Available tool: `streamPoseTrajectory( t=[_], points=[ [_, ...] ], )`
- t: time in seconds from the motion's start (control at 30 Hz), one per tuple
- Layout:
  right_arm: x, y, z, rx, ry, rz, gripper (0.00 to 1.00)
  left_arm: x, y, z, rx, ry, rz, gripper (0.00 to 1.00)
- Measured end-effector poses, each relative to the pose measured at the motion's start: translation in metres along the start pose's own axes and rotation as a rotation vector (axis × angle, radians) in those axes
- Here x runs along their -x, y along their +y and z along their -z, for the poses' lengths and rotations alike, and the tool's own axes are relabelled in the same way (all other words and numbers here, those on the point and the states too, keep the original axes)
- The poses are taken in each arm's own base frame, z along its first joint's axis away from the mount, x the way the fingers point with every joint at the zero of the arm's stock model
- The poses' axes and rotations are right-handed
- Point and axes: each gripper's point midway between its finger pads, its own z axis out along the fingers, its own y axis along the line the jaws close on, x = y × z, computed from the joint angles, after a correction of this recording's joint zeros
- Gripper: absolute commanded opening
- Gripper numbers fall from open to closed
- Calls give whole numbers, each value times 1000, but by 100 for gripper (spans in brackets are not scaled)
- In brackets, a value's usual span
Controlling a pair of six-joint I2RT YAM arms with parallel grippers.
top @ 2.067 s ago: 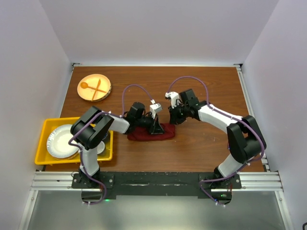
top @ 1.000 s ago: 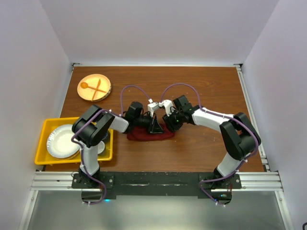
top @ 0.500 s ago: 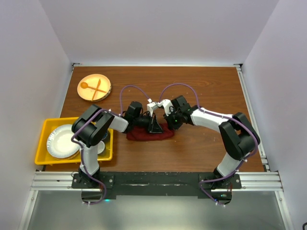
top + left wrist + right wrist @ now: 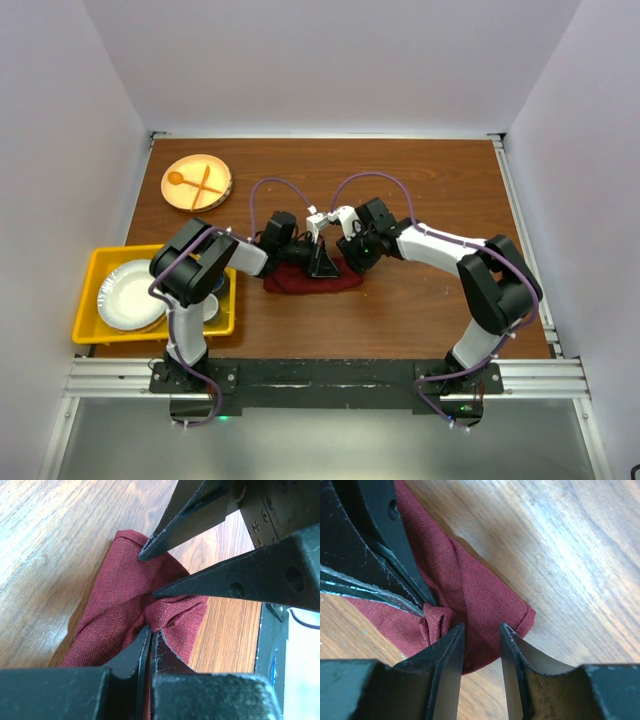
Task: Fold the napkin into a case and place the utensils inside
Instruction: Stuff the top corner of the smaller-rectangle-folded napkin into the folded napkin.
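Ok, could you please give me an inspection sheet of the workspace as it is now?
Surface: brown wooden table.
Job's things: maroon napkin, folded, lying mid-table; utensils: orange spoon and another orange utensil, on the plate far left.
Clutter: orange plate, far left; yellow tray holding white plates, near left.
Grippers: left gripper shut on a pucker of the napkin; right gripper open, tips at the napkin.
Cables: purple cables arching above both wrists.
Surroundings: white walls on three sides; metal rail at the near edge.
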Motion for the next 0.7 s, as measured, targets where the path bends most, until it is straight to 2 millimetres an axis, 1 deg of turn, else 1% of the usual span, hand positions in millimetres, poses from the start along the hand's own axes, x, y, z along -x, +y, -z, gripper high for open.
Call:
streamPoseTrajectory(
  t=[0.27,0.4,0.5,0.53,0.6,0.63,0.67,0.7],
  points=[
    [3,-3,-6,-29,-7,16,37,-1,2,2,-6,2,13,0],
    [3,-4,-7,-48,-5,22,34,-1,2,2,-8,3,17,0],
    [5,-6,-9,-67,1,27,23,-1,3,3,-8,4,29,0],
    [6,-7,-11,-71,3,29,17,-1,4,4,-7,3,36,0],
    [9,-9,-13,-84,6,35,11,-1,6,6,-4,2,52,0],
    [10,-9,-14,-91,9,38,4,-1,6,6,-3,2,59,0],
    [11,-10,-15,-95,10,39,0,-1,6,7,-2,2,64,0],
    [11,-11,-15,-100,12,40,0,0,7,7,-1,1,67,0]
  ],
)
